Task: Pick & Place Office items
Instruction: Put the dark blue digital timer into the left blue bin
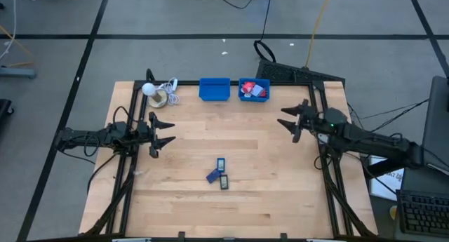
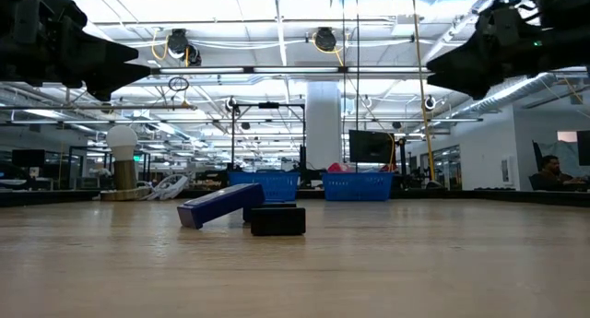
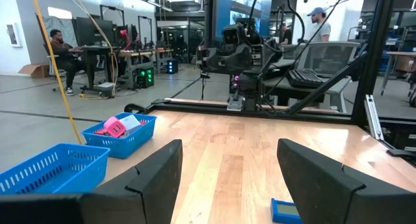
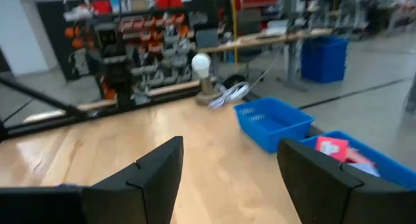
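From above, three office items (image 1: 219,172) lie mid-table toward the near edge; left gripper (image 1: 163,134) and right gripper (image 1: 291,121) hover at the side edges, both spread and empty. Low down, the blue piece (image 2: 219,205) leans tilted on a dark block (image 2: 277,220), so I'd take it from above.

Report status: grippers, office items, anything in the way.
Left gripper open, empty, table's left. Right gripper open, empty, table's right. Three pieces mid-table; others in the right bin. Nothing in the way.
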Tool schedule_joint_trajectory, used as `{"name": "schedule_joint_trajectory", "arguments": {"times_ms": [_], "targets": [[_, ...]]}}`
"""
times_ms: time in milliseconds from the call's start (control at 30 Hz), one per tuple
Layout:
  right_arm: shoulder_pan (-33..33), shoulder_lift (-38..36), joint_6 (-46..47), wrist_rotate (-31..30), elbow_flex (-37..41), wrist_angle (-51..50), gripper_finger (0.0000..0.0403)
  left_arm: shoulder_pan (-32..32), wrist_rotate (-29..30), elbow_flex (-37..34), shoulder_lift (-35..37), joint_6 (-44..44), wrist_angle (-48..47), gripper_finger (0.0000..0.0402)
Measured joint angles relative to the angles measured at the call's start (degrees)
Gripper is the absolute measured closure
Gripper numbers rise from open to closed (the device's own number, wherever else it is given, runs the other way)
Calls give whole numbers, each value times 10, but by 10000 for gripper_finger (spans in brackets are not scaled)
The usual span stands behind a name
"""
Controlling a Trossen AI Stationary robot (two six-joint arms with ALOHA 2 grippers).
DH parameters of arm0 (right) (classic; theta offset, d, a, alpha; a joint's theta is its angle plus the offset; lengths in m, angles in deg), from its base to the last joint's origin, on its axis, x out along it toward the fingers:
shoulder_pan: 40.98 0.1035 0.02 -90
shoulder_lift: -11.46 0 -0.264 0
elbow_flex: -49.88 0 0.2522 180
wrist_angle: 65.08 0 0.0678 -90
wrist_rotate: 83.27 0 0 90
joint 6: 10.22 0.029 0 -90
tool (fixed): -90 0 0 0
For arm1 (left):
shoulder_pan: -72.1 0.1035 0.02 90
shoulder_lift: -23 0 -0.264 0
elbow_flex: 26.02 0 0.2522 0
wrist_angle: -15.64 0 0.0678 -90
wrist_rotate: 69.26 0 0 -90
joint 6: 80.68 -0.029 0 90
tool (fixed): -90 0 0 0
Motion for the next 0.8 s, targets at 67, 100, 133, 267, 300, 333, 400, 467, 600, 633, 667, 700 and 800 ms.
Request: {"name": "schedule_joint_trajectory", "arguments": {"times_ms": [67,100,133,267,300,333,400,467,600,633,667,700,800], "targets": [[0,-27,0,-2,14,1,166,0,0,0,0,0,3,146],[0,-38,0,-2,22,3,165,0,0,0,0,0,6,146],[0,-48,1,-2,29,4,164,0,0,0,0,0,9,146],[8,-78,6,-2,65,13,164,0,0,0,0,9,36,146],[11,-83,1,-2,75,19,163,0,0,0,0,25,41,146],[13,-87,-8,-2,86,24,163,0,0,0,0,42,44,146],[16,-90,-30,-4,102,38,163,0,0,0,0,72,57,146],[16,-93,-46,-13,114,44,163,0,0,0,0,87,67,146],[16,-90,-50,-34,124,40,163,0,2,0,0,83,80,146],[16,-90,-50,-34,126,38,164,0,8,0,0,83,84,146],[16,-90,-49,-33,126,34,164,0,15,0,0,85,84,146],[16,-89,-49,-32,126,26,165,0,22,0,0,90,84,146],[16,-89,-50,-32,127,14,164,1,30,0,0,126,77,146]]}}
